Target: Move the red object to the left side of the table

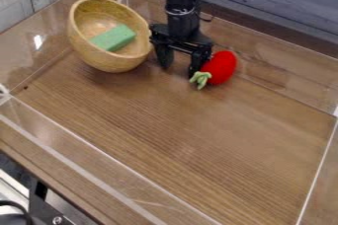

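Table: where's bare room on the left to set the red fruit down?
Bare wood fills the table in front of the bowl, out to the left acrylic wall. It is crowded at the back, where bowl, open gripper and red object cluster.

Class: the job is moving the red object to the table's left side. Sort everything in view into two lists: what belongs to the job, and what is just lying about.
Belongs to the job:
red object
table
end effector, open

Just lying about:
wooden bowl
green block inside it
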Robot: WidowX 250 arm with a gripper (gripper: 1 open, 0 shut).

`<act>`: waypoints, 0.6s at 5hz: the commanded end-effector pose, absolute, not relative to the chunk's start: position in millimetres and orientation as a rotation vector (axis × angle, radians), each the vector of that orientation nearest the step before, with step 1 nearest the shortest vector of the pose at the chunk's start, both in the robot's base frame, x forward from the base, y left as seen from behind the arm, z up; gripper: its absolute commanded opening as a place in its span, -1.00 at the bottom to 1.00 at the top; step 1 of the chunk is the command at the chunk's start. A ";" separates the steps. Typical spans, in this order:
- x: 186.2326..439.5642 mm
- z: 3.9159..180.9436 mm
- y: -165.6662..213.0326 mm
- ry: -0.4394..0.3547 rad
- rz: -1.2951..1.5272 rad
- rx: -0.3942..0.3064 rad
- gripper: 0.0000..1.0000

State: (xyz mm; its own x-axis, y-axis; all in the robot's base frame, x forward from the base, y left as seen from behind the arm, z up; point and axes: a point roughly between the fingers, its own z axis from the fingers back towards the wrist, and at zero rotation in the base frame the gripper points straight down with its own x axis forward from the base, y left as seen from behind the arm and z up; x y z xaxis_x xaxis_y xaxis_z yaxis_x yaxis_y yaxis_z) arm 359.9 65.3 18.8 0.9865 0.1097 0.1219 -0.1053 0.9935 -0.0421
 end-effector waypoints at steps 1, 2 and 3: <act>350.8 36.0 75.4 -0.143 0.116 -0.022 1.00; 338.4 44.5 80.1 -0.130 0.114 -0.017 1.00; 332.2 50.6 85.4 -0.127 0.121 -0.014 1.00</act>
